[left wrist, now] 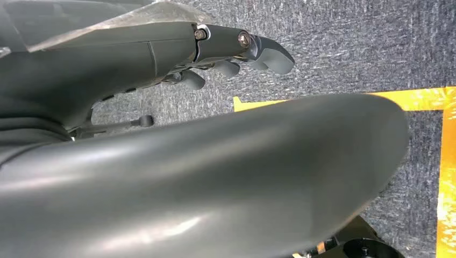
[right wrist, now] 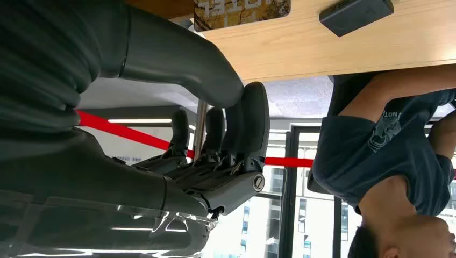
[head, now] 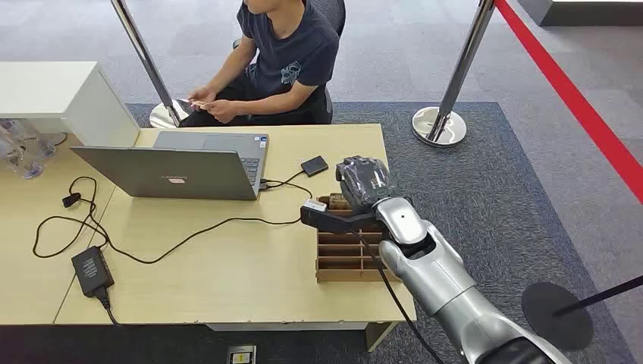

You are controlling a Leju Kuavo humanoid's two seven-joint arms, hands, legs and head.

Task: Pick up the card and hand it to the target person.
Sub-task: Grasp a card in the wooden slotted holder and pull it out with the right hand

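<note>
Over the wooden rack (head: 345,258), card (head: 314,205) beside right hand (head: 362,182) fingers (right wrist: 244,121)

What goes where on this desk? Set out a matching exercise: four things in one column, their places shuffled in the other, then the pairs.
Things:
1. laptop
2. power adapter
3. wooden rack
4. small black box

Places:
A. at the right edge of the desk, under the right hand
B. front left of the desk
C. just right of the laptop, toward the far edge
D. mid-desk, open toward the seated person

Pairs: 1-D, 2-B, 3-A, 4-C
</note>
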